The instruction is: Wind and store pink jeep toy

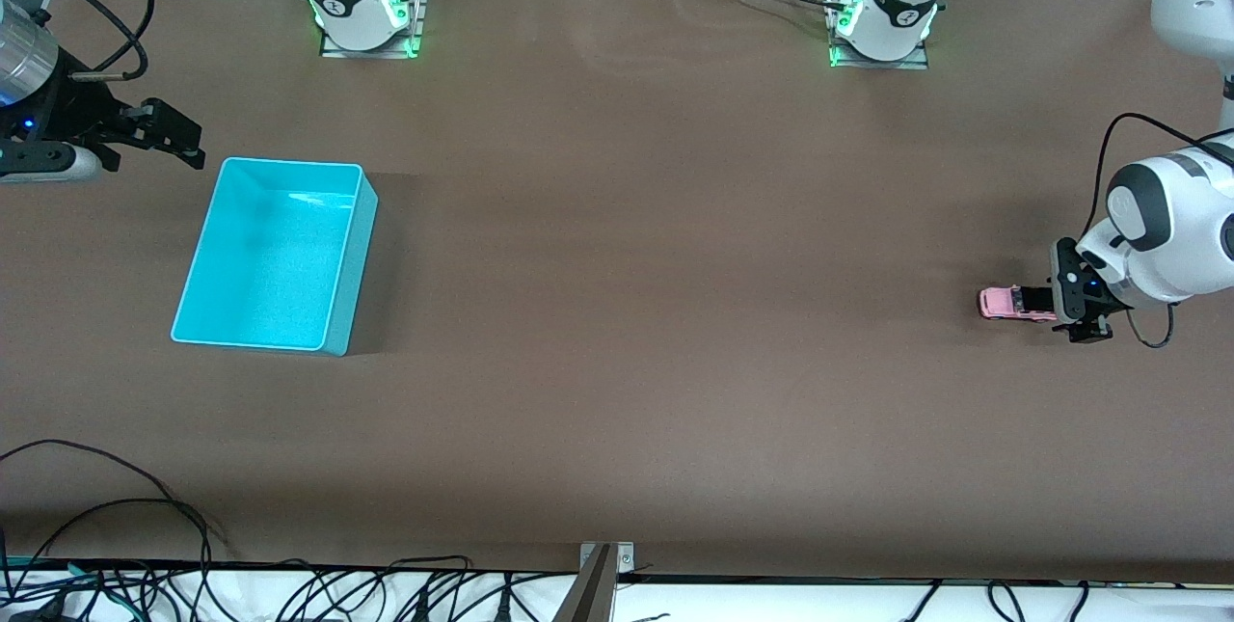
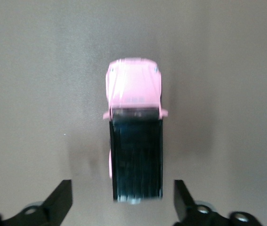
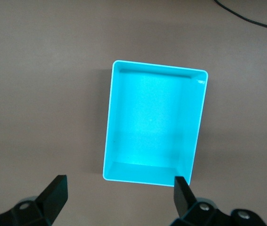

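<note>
Landmark for all positions: the cyan bin, which stands on the brown table toward the right arm's end. Nothing shows inside it in the right wrist view (only cyan floor and walls).

Pink jeep toy: on the table surface, well apart from the bin, toward the left arm's end, slightly nearer the front camera than the bin's middle. It sits on its wheels; the pink hood points toward the bin, the black rear roof away from it. In the left wrist view the jeep lies lengthwise between the two fingers, touching neither.

Left gripper: low, just beside the jeep's black rear end, on the side away from the bin. Its fingers are spread wide, with clear table between each finger and the toy.

Right gripper: in the air just beside the bin's rim, at the right arm's table edge. Fingers spread apart, pinching nothing; the bin shows whole from this wrist camera.
</note>
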